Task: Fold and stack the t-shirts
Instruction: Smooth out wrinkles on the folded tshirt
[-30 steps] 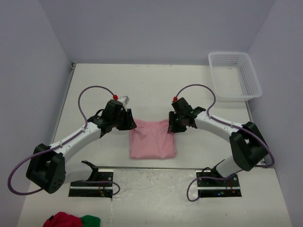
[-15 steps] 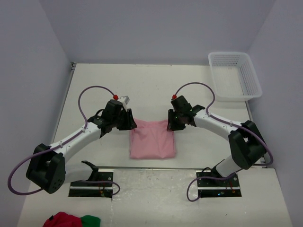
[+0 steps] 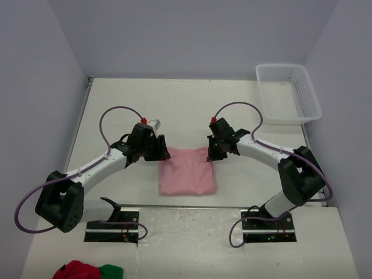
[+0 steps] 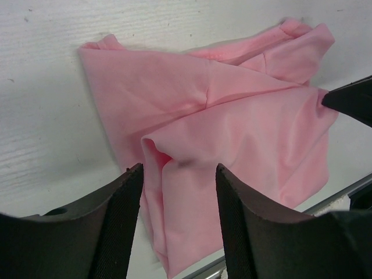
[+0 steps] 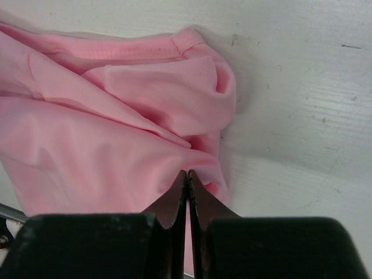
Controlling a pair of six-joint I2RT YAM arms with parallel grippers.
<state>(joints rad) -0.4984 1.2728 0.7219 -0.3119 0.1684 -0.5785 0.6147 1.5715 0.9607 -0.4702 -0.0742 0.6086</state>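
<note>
On the white table (image 3: 174, 110), between the two arms, one pink t-shirt (image 3: 187, 178), folded to a rough square and lying flat near the front edge. Sits well apart from the white plastic basket (image 3: 289, 93) at the far right corner of the table. Shows several loose folds and a hemmed edge in the wrist views, not fully smooth.

At the far left corner of the t-shirt, the left fingers (image 4: 122, 215), spread apart. Hang just over the cloth, with a raised fold of pink fabric below the gap between them. Not closed on anything.

At the far right corner of the t-shirt, the right fingers (image 5: 186, 192), pressed tightly together, tips down on a bunched part of the fabric just beside the hem. Cannot tell whether any cloth is caught between them or only touched. Tip of this same pair also visible at the right border of the left wrist view, meeting the edge of the t-shirt.

Down at the near left, in front of the arm bases, a red and green cloth (image 3: 78, 270), partly cut by the picture border.
</note>
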